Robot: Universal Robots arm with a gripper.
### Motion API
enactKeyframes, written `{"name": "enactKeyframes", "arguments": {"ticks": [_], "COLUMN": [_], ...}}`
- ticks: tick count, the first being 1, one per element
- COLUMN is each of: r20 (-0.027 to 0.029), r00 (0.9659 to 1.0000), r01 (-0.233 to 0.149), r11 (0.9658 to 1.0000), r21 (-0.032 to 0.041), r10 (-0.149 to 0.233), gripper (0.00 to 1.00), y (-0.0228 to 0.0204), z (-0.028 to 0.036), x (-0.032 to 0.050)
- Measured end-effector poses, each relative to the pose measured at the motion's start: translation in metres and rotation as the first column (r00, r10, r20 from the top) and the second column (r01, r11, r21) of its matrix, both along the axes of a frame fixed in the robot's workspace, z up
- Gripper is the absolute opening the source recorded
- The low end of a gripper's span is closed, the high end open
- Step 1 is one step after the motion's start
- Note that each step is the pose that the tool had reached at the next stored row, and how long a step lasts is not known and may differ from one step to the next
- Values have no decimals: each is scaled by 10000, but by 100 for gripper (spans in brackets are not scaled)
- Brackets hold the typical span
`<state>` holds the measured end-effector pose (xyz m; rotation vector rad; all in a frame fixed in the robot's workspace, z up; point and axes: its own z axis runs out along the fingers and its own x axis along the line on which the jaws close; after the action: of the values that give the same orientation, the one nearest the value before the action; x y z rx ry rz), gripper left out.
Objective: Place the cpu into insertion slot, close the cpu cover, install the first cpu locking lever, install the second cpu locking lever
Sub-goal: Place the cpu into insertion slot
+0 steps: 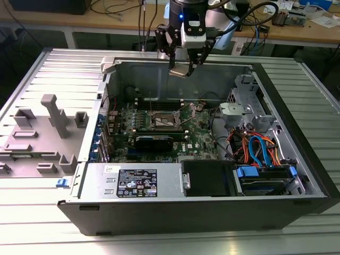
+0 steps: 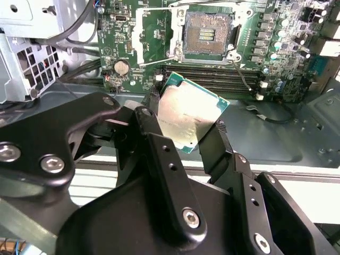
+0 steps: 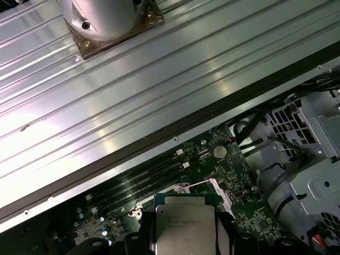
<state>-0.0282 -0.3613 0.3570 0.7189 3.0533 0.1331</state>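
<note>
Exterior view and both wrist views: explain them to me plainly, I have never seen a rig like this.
The exterior view looks from off the machine at a robot arm hanging over an open computer case that lies on a ribbed metal table. Its claw is shut on the cpu, a small silver chip, held in the air above the case. The two wrist views come from cameras riding on the arm, so they look past the claw and chip down at the green motherboard. In the second wrist view the insertion slot lies uncovered and without a chip. On the exterior view's left of the case stands a grey plastic holder.
</note>
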Motion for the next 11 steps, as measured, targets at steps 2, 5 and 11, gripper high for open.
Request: {"name": "enactKeyframes", "arguments": {"ticks": [2, 5, 11], "r20": [0, 0, -2], "r00": [10000, 10000, 10000], "r01": [1, 4, 60], "r11": [10000, 10000, 10000], "r21": [0, 0, -4], "r10": [-1, -4, -60], "gripper": [54, 54, 54], "y": [0, -6, -34], "z": [0, 0, -5], "x": [0, 0, 0]}}
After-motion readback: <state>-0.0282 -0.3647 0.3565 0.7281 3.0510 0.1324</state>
